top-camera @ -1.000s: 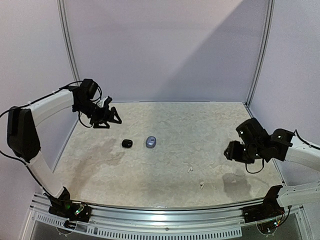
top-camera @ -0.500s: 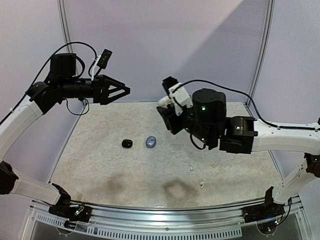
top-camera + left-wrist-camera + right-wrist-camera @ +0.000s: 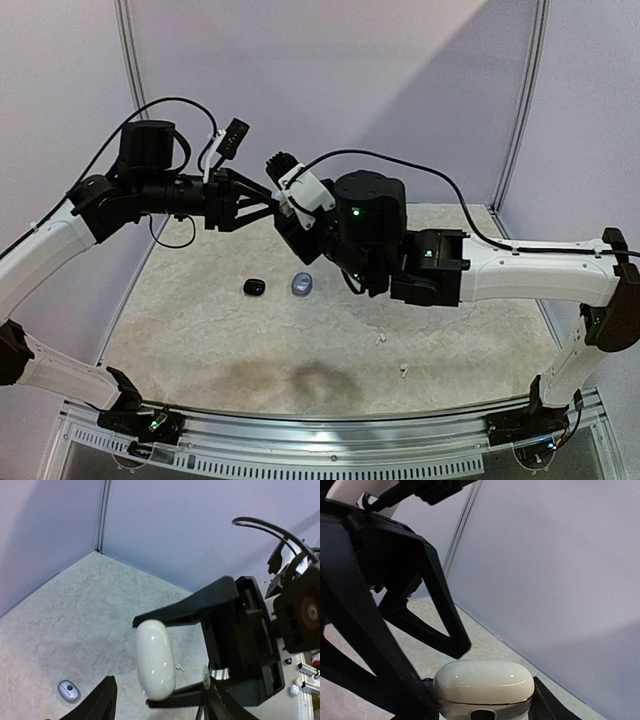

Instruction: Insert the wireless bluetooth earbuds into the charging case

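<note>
Left gripper: up in the air, pointing at the right one, jaws apart in a V, nothing in them.
Black case: down on the table, right under the left jaws, well clear of them.
White case: here it is, pinched across its sides in the right jaws, its rounded end poking out just in front of the left jaws' gap; whether those touch it, can't tell.
Right gripper: reaching across, nose to nose with the left, jaws clamped on the white case.
Grey case: on the table under the right jaws, just beside the black case.
Earbuds: two tiny white ones, one and another, loose on the table, well below and to the right of both sets of jaws, untouched.
</note>
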Available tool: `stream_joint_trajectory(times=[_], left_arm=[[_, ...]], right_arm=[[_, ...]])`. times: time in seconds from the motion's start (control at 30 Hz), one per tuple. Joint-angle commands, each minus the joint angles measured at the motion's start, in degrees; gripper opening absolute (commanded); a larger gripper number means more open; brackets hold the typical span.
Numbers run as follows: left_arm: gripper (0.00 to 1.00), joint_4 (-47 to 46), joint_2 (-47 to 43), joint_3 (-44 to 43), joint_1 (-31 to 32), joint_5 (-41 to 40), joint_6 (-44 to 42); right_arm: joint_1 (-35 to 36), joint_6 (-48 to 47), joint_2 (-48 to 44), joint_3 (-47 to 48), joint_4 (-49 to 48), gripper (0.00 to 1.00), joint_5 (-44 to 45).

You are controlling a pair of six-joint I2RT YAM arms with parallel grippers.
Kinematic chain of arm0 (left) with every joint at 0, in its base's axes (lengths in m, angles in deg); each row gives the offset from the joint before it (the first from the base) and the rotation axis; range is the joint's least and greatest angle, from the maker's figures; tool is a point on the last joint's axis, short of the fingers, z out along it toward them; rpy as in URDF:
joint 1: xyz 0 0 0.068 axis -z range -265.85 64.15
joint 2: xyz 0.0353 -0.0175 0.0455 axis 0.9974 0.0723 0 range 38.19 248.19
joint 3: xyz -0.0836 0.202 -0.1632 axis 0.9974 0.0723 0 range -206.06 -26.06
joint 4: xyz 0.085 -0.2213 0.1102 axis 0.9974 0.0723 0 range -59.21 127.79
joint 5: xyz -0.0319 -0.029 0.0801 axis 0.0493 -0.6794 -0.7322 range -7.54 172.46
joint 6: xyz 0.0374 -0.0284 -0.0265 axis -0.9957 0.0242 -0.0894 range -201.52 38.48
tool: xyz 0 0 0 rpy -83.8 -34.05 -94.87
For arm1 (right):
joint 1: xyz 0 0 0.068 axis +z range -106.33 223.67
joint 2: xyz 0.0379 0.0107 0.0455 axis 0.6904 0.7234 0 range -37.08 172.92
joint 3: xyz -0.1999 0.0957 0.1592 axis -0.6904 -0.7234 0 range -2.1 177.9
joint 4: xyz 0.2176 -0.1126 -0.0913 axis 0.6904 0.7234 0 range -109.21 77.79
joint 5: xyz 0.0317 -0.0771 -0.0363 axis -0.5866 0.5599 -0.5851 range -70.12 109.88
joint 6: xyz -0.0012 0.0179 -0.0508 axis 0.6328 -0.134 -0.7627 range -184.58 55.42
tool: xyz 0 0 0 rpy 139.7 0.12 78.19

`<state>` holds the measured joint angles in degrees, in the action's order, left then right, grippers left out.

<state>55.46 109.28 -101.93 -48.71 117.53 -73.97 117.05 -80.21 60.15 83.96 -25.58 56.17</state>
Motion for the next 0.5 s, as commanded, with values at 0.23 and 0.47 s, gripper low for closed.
stream_joint_trajectory(times=[0.23, 0.47], left_arm=[[0.40, -2.17, -0.02, 2.94, 1.88, -4.04, 1.28], [0.00, 1.44, 0.07, 3.28, 1.88, -1.62, -1.29]], right_arm=[[1.46, -2.04, 3.64, 4.47, 0.29, 0.10, -2.48], [1.47, -1.87, 2.81, 4.02, -0.30, 0.11, -1.76]])
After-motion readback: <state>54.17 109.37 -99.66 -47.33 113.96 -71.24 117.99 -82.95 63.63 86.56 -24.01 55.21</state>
